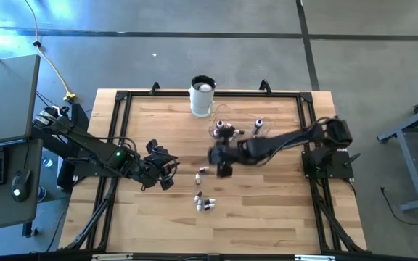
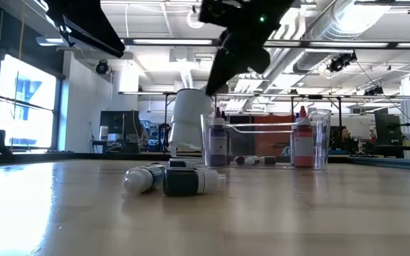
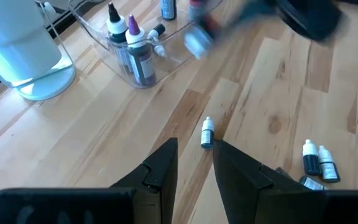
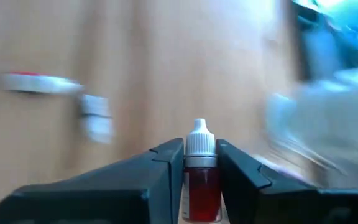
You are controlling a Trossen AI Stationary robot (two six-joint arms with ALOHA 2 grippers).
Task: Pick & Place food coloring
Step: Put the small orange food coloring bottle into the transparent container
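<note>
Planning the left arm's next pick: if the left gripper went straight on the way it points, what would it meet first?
Probably the small dark bottle lying just ahead of the left gripper, well short of the clear bowl; depth is uncertain.

Right wrist view: table and bowl [image 4: 328, 137] smeared by motion blur; red bottle [image 4: 201, 180] cut off at the lower edge. Left wrist view: right arm [image 3: 278, 15] blurred. Bottle labels unreadable.

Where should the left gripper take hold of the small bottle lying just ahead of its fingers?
Probably across the dark body of the bottle, from above. It lies flat on the table with another small bottle beside it, and the left gripper already lines up with it.
</note>
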